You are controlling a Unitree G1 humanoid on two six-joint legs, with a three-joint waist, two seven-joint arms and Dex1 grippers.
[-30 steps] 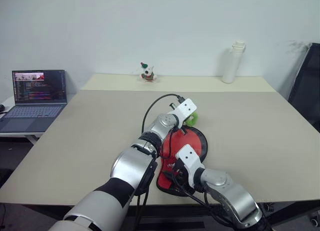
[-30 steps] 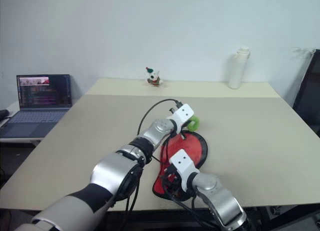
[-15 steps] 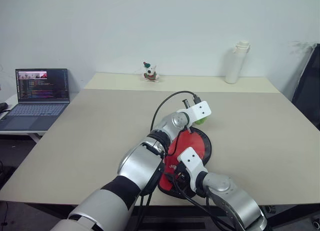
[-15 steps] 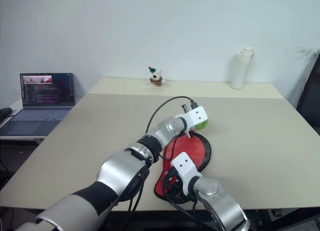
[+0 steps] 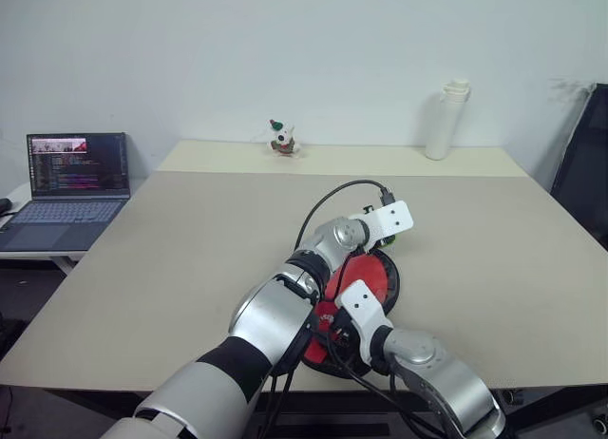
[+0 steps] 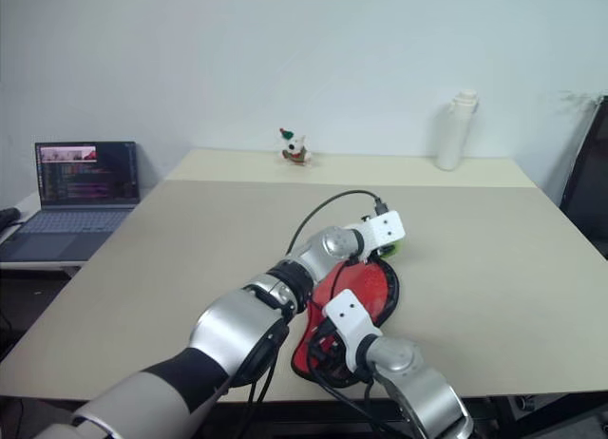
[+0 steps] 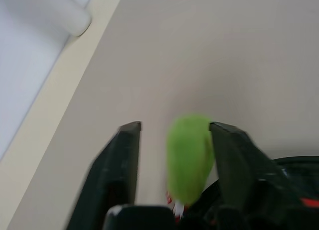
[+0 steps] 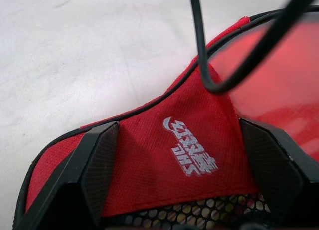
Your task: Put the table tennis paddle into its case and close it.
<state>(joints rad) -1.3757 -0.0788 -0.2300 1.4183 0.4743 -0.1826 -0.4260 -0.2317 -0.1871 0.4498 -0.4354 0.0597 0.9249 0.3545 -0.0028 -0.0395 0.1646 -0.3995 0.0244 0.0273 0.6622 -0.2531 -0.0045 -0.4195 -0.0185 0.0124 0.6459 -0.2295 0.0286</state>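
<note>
Red case [image 8: 189, 190] | right end effector [image 8: 189, 165] spread astride | left end effector [image 7: 174, 140] parted

The case [image 8: 164, 175] is woven red cloth with black mesh and edging and a printed white logo. The counter [image 5: 190, 239] is matt beige. The fingers [image 8: 99, 160] look like matt black plastic.

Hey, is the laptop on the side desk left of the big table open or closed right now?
Open. The grey laptop has its lid raised upright, its screen lit with windows, and its keyboard showing below on the low white side desk.
</note>
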